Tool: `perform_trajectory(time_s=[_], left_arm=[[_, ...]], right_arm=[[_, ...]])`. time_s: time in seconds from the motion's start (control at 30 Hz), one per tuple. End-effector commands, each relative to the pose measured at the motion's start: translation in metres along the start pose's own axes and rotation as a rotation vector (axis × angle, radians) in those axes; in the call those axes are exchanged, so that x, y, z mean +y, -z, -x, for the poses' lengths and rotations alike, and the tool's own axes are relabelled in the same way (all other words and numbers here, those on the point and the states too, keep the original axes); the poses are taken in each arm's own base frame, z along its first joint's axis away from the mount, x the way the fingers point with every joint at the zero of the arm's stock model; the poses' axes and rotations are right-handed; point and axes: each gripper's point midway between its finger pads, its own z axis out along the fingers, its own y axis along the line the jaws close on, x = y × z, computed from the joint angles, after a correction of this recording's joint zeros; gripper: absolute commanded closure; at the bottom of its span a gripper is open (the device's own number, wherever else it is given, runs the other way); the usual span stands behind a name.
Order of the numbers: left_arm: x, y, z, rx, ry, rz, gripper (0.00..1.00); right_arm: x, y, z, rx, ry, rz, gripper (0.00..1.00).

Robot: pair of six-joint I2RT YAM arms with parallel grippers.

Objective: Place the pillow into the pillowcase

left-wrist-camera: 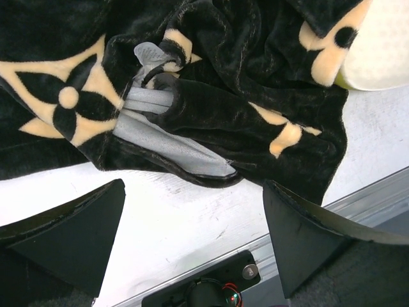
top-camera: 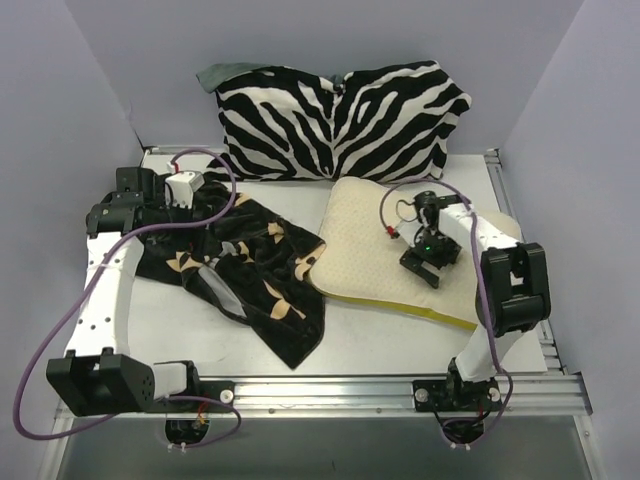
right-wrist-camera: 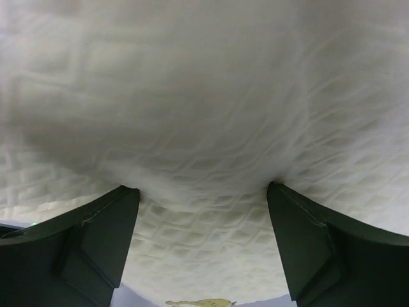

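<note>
The pillow lies flat toward the right edge of the table, wholly outside the pillowcase. Its olive-yellow band faces the near edge. One of its corners touches the crumpled black case, which sprawls from the middle of the table toward the far left corner.

The right hand is spread wide with both fingertips pressed into the dimpled cover. Fabric bulges between them, but it has closed on nothing. The left hand hovers wide open and empty above the case, where a fold shows the grey lining at what looks like the mouth.

I judge the task to be at its start: the opening has to be found and held before anything goes in. The next move probably calls for the left hand to pinch a single layer at that grey-lined lip and lift it, so that the right can grip the pillow's edge and feed a corner in. Catching both layers would keep the mouth shut.

The table is white with a metal rail along its near edge. A zebra-striped cushion leans at the far edge, and plain pale walls enclose the space.
</note>
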Motion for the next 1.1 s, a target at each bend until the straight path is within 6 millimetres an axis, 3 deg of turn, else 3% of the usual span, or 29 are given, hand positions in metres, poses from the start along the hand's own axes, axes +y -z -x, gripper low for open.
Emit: perform_trajectory(time_s=[0.0,0.07,0.17,0.27,0.37,0.43,0.47,0.5,0.57,0.63,0.67,0.77,0.83,0.87,0.93,0.97,1.07], left_arm=[[0.003,-0.001,0.01,-0.005,-0.026,-0.009,0.03],[0.005,-0.005,0.011,-0.003,-0.037,-0.016,0.03],[0.004,-0.01,0.015,-0.011,-0.044,-0.043,0.03],[0.011,-0.015,0.019,-0.018,-0.015,-0.037,0.02],[0.029,-0.022,0.019,0.005,0.037,-0.007,0.03],[0.04,-0.025,0.018,0.016,0.065,0.009,0.03],[0.05,-0.028,0.015,0.029,0.097,0.02,0.03],[0.056,-0.028,0.015,0.031,0.118,0.021,0.03],[0.071,-0.028,0.01,0.046,0.193,0.031,0.05],[0.075,-0.028,0.01,0.044,0.255,0.006,0.07],[0.077,-0.027,0.008,0.045,0.288,-0.007,0.07],[0.085,-0.021,0.004,0.029,0.336,0.002,0.03],[0.091,-0.021,-0.002,0.041,0.334,0.042,0.03],[0.092,-0.018,-0.002,0.034,0.328,0.056,0.03],[0.091,-0.02,-0.012,0.048,0.332,0.063,0.03],[0.091,-0.018,-0.014,0.043,0.324,0.076,0.03],[0.091,-0.018,-0.029,0.063,0.324,0.099,0.03]], right_arm=[[-0.03,-0.003,-0.066,0.135,0.015,-0.003,0.18],[-0.044,-0.006,-0.098,0.171,-0.015,0.01,0.18],[-0.053,-0.002,-0.127,0.19,-0.044,0.017,0.19],[-0.056,0.014,-0.131,0.157,-0.028,0.008,0.18],[-0.054,0.067,-0.082,-0.046,-0.059,-0.004,0.12],[-0.038,0.098,-0.031,-0.155,-0.055,-0.01,0.08],[-0.042,0.122,-0.002,-0.241,-0.049,-0.05,0.08],[-0.027,0.131,0.033,-0.29,0.006,-0.033,0.08],[-0.018,0.149,0.083,-0.376,-0.033,-0.008,0.09],[0.011,0.157,0.129,-0.441,-0.042,0.062,0.12],[0.012,0.156,0.154,-0.461,-0.053,0.079,0.13],[0.043,0.153,0.207,-0.499,-0.033,0.14,0.17],[0.052,0.141,0.242,-0.513,-0.014,0.155,0.17],[0.067,0.126,0.258,-0.491,0.01,0.172,0.17],[0.076,0.119,0.281,-0.519,0.03,0.173,0.17],[0.086,0.101,0.29,-0.492,0.048,0.186,0.17],[0.101,0.077,0.311,-0.485,0.058,0.194,0.17]])
